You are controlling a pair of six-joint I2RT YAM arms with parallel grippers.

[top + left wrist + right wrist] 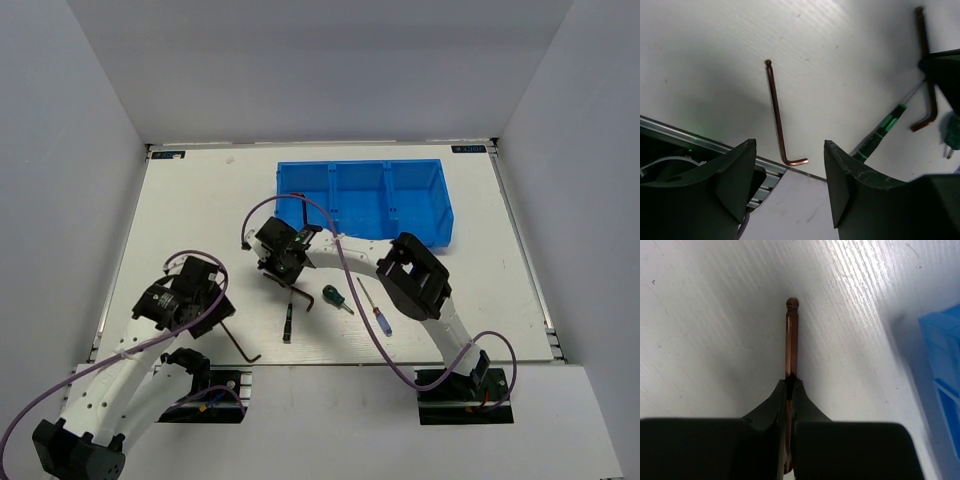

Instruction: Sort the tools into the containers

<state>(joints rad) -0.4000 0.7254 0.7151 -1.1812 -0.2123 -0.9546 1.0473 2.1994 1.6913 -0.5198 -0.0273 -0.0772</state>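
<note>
- Fingers [732,175] of the left gripper [788,147] stand spread wide and hold nothing. The left arm is folded low near the front edge of the white table [715,50], wrist tipped down.
- Below that gap a thin, coppery-dark L-shaped metal hex key [776,110] lies flat on the table.
- The right arm reaches left across the table's middle, elbow raised and wrist bent down. The right gripper [791,382] is pinched tight on the long shaft of a second L-shaped hex key [791,335], ball end poking out ahead.
- The step looks like carrying this key to the bin. The pinch should be firm, since so thin a shaft may swivel, and the lift straight up before swinging.
- That keeps the bent end clear of the dark green-marked slim screwdriver [288,326], the stubby green-handled screwdriver [333,297] and the blue-red slim screwdriver [380,318] nearby.
- The bright blue rectangular plastic bin [440,235] sits behind; a dark L-shaped hex key shows in the left of its three compartments.
</note>
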